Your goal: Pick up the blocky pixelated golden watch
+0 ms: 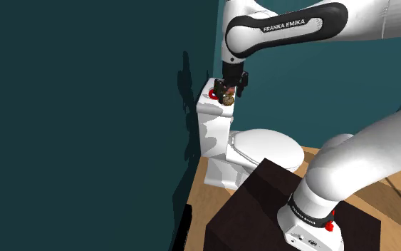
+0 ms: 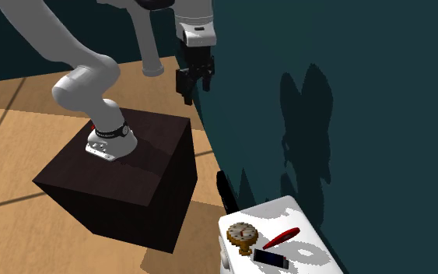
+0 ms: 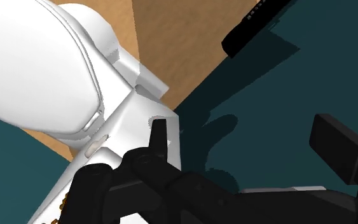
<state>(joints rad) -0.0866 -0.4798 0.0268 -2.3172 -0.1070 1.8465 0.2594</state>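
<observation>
The golden blocky watch [image 2: 242, 236] lies flat on the white toilet tank lid [image 2: 306, 233], next to a red pen-like object [image 2: 281, 237] and a dark phone [image 2: 271, 258]. In the shoulder view the watch [image 1: 227, 99] shows just under my black gripper [image 1: 231, 87], with the red object [image 1: 214, 93] beside it. My gripper [image 2: 196, 86] hangs above the tank, open, holding nothing. In the wrist view its fingers [image 3: 160, 135] stand wide apart around the gripper midpoint [image 3: 250, 143], and only a sliver of the watch [image 3: 61, 207] peeks out at the tank's edge.
The white toilet [image 1: 263, 146] stands against a dark teal wall [image 1: 85, 107] on a wooden floor. My dark box stand [image 2: 131, 175] is close to the bowl. A black bar [image 3: 257, 25] lies at the foot of the wall.
</observation>
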